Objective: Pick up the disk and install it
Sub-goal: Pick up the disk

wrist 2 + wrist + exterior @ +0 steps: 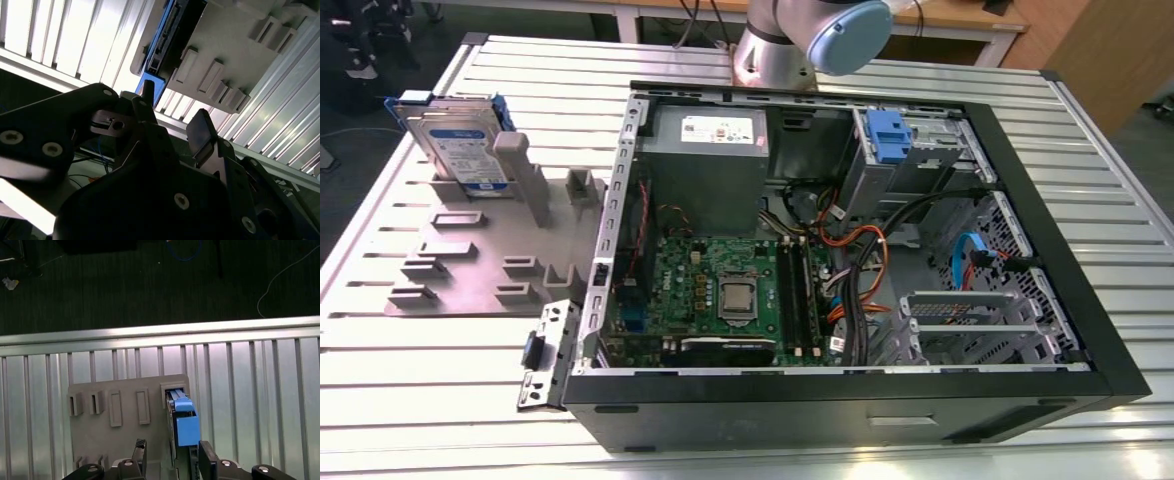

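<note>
First wrist view had the gripper [174,460] part open and holding nothing, its two fingers [141,452] hanging above the grey holder [100,440]. One disk [183,422] stood on edge in a slot at that holder's corner, blue bracket on top, roughly in line with the gap between the fingers. Exterior view showed one holder and one open computer case [854,400] just beside it.

Lab workbench: slatted aluminium table [400,400], opened computer case [854,402].
</note>
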